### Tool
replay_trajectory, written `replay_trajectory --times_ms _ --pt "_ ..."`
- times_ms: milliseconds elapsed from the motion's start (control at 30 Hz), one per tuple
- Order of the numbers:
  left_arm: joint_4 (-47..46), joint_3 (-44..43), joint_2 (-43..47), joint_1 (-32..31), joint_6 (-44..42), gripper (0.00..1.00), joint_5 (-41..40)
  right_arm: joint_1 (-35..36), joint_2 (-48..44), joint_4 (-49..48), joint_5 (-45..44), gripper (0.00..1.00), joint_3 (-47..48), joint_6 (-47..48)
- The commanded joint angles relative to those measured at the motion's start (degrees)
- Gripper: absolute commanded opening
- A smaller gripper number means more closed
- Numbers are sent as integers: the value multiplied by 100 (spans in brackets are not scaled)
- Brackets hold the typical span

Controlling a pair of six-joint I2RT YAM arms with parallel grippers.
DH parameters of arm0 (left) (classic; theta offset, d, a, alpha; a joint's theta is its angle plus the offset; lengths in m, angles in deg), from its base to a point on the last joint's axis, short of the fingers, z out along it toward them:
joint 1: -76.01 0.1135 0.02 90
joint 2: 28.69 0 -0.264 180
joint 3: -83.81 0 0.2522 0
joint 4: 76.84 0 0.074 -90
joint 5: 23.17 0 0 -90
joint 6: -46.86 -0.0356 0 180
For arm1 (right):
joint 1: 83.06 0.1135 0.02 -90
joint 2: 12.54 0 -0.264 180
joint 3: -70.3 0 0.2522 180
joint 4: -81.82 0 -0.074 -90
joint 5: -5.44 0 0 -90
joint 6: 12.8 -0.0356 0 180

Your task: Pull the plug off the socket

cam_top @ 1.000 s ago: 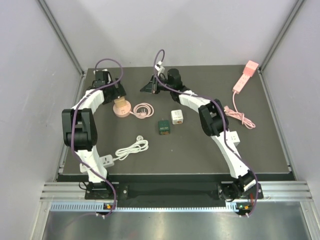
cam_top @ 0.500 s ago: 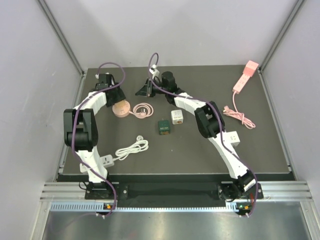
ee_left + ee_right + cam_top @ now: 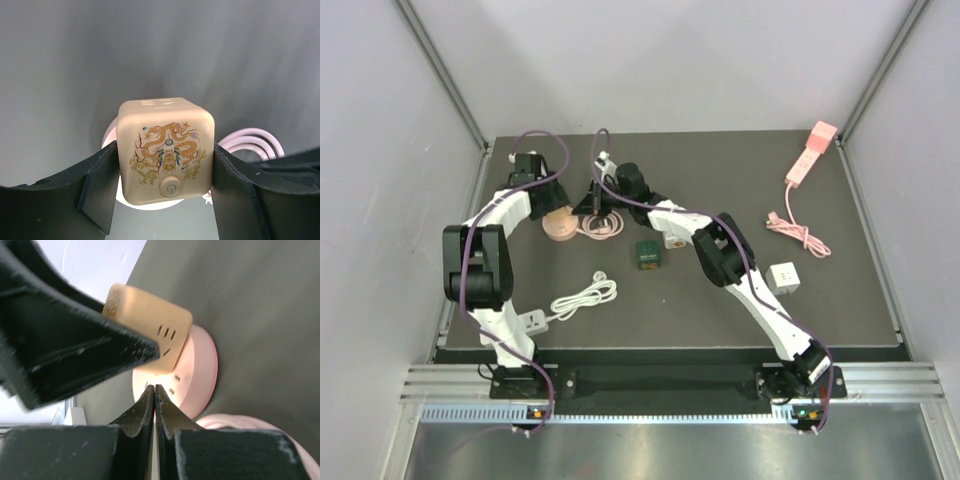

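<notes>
At the table's (image 3: 850, 300) far left, the gold cube plug (image 3: 167, 155) sat upright in the round pink socket (image 3: 200, 365). It looked rigid, light and smooth. Your left gripper (image 3: 165, 167) clamped its flat sides, a sound hold. Your right gripper (image 3: 154, 390), fingers together, pressed the socket.

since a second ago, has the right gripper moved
Yes, the right gripper has swung left, ending beside the pink socket base, which shifted slightly.
</notes>
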Motion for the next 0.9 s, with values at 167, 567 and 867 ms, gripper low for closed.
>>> replay_trajectory --times_ms 167,567,867 --pt "-527 504 883 30 139 0 414 278 246 208 -583 0 451 52" --pt "-1511 970 1621 21 95 0 792 524 308 937 -1075 0 460 8" --pt "-1740 1198 1710 -155 -178 0 388 568 1 921 -1058 0 250 175"
